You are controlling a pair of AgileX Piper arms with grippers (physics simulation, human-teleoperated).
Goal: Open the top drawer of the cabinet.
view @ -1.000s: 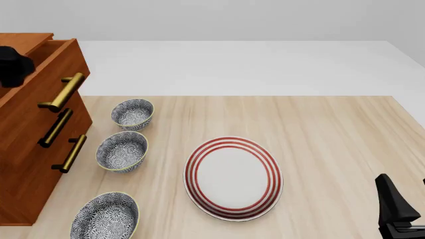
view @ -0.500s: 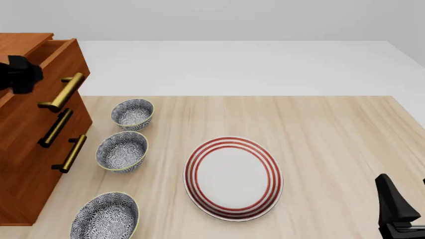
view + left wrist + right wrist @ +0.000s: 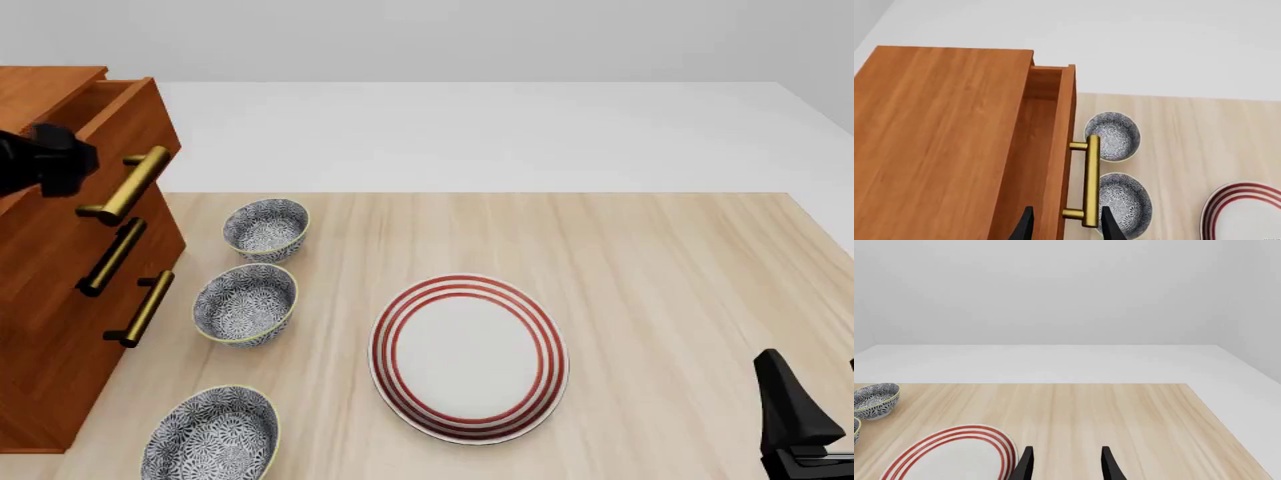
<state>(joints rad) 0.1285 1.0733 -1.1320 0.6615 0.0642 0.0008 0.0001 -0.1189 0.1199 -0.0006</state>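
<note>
The cabinet (image 3: pixel 54 300) stands at the table's left edge. Its top drawer (image 3: pixel 100 135) is pulled out a little, and its brass bar handle (image 3: pixel 124 185) juts out past the two lower handles. The left wrist view looks down into the open drawer (image 3: pixel 1043 100), with its handle (image 3: pixel 1091 180) beside it. My left gripper (image 3: pixel 60 162) hovers over the drawer, just behind the handle. It is open (image 3: pixel 1066 229), with the drawer front and the handle's near end showing between its fingers, untouched. My right gripper (image 3: pixel 794 420) is open and empty (image 3: pixel 1066 466) at the table's near right.
Three patterned bowls (image 3: pixel 266 228) (image 3: pixel 246 303) (image 3: pixel 211 435) sit in a row in front of the cabinet. A red-ringed white plate (image 3: pixel 469 357) lies mid-table, also seen in the right wrist view (image 3: pixel 954 455). The two lower drawers are shut, handles (image 3: pixel 112 257) (image 3: pixel 143 308).
My left gripper has moved right and slightly down over the top drawer, nearer its handle. The drawer and the right arm have not moved.
</note>
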